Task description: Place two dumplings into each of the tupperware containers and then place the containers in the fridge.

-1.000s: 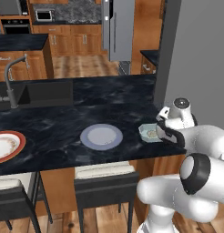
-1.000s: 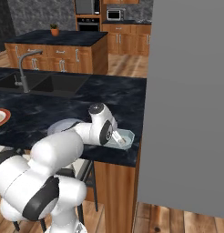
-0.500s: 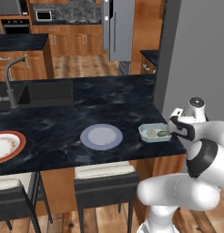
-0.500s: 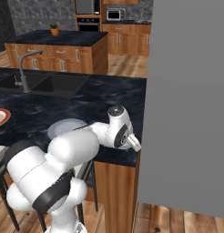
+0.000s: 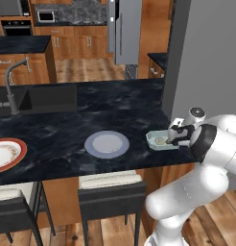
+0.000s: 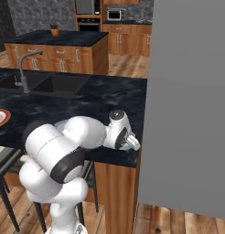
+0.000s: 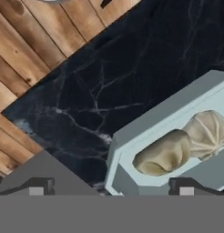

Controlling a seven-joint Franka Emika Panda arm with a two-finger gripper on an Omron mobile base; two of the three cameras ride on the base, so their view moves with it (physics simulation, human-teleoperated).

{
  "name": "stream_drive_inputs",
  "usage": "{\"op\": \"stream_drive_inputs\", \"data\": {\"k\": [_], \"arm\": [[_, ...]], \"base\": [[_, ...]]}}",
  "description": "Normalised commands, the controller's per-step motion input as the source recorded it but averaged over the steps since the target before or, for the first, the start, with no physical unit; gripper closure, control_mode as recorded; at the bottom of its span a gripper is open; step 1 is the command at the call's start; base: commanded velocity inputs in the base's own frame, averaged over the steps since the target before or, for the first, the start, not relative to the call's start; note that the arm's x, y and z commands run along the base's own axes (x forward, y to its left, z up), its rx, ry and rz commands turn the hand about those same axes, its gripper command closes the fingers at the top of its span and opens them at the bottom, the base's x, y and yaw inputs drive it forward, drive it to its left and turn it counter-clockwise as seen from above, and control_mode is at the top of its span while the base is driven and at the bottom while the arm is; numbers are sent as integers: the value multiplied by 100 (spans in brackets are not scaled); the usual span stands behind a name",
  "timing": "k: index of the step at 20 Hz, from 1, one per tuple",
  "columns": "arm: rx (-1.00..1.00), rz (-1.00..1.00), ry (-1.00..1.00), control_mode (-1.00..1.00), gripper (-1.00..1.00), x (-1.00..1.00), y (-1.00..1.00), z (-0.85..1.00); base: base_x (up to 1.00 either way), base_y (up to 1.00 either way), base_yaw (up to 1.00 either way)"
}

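Holding two dumplings (image 7: 186, 145) side by side in its well, the pale blue-grey tupperware container (image 5: 160, 140) sits on the dark marble tabletop (image 5: 91, 115), near the edge where that slab ends by the grey wall, and to the right of the round grey container (image 5: 106, 144). My end effector (image 7: 111, 187) hovers just above the near rim of the filled container, fingers spread wide and holding nothing; one fingertip (image 7: 186, 187) stands over the rim, the other (image 7: 35, 187) over bare tabletop. As I judge it, this container is loaded and the step is to grasp it for the fridge (image 5: 123, 30), which stands well beyond the tabletop. To do it well I would straddle the flared rim wall, not the dumplings, descend squarely, close firmly, and lift level so nothing rolls out.
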Motion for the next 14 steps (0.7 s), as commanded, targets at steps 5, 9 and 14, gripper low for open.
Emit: {"op": "stream_drive_inputs", "data": {"k": [5,9,14], "arm": [[0,7,2,-100,-100,40,-9,-33],[0,2,0,-100,-100,14,-30,-24],[0,0,0,-100,-100,2,-24,-11]], "base": [[0,0,0],[0,0,0],[0,0,0]]}}
